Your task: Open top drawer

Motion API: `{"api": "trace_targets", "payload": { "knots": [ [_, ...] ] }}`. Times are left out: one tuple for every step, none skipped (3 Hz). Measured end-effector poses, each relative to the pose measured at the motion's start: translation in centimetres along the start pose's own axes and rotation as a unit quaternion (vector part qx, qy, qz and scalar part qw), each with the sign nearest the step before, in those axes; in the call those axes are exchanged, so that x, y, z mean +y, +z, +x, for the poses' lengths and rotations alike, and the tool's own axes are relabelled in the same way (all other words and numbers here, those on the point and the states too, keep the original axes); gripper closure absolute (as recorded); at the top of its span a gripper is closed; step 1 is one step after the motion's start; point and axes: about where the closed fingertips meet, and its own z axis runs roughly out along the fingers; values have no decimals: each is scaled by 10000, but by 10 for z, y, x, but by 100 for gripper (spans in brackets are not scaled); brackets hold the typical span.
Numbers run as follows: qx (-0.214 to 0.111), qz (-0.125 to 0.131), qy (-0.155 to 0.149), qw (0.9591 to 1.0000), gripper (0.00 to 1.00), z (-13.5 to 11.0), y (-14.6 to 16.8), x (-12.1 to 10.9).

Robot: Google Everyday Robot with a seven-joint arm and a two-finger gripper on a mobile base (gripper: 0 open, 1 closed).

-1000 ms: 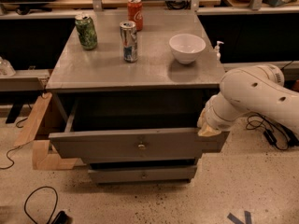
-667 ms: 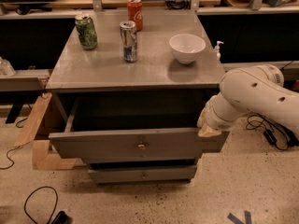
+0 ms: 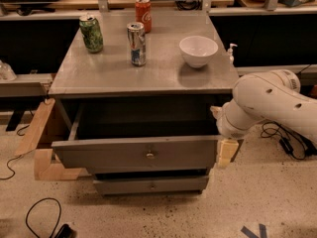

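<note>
The top drawer (image 3: 133,152) is a wide grey drawer with a small round brass knob (image 3: 150,155). It stands pulled far out from the grey cabinet (image 3: 143,76), and its deep inside shows dark. My gripper (image 3: 224,151) is at the drawer front's right end, with a cream finger (image 3: 225,152) against its right edge. The white arm (image 3: 267,103) comes in from the right. A narrower grey drawer (image 3: 151,185) sits below, slightly out.
On the cabinet top stand a green can (image 3: 91,32), a silver-blue can (image 3: 136,43), a red can (image 3: 143,14) and a white bowl (image 3: 198,50). A wooden frame (image 3: 42,143) leans at the cabinet's left. Cables lie on the floor at left (image 3: 42,217) and right (image 3: 287,143).
</note>
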Motion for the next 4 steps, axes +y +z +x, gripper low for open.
{"api": "trace_targets", "payload": {
  "knots": [
    [34,-186,-89,9998,0,-11,15,6],
    [49,-196,-77,9998,2,-11,15,8],
    [116,-239,-20,9996,24,-9,18,19],
    [312,-356,243,9986,55,1,10,51]
  ]
}}
